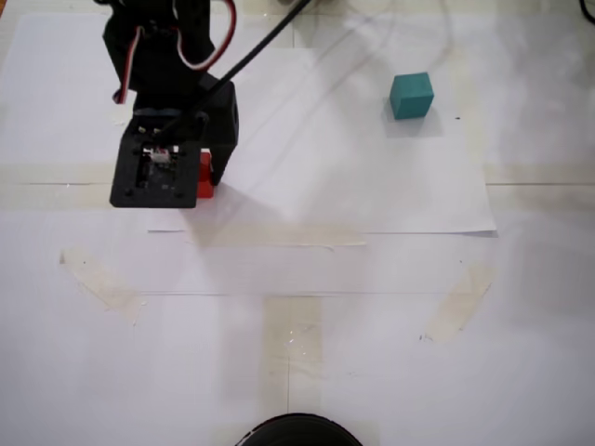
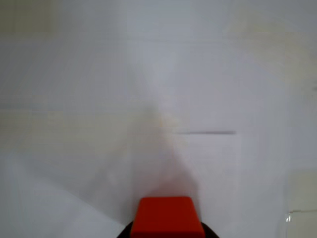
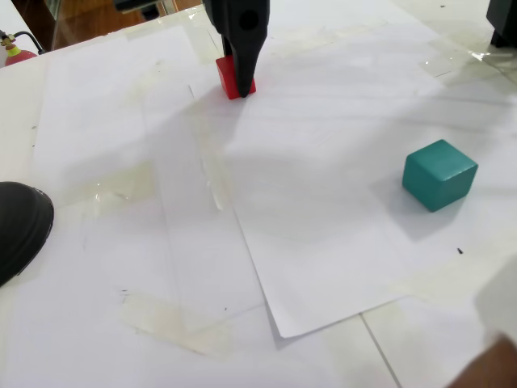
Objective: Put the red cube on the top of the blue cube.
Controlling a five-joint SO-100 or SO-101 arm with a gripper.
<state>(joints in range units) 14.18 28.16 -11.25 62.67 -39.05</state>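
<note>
The black two-finger gripper (image 3: 240,83) looks clamped on the small matte red cube (image 3: 230,77), at the paper sheet (image 3: 323,202) — lifted or not, can't tell. The matte teal cube (image 1: 411,96) sits well apart. Lift straight up first, then carry across — no dragging.

White paper-covered table (image 1: 372,325) with taped sheets (image 3: 339,218), blue cube (image 1: 411,96) and red cube (image 3: 232,78).
</note>
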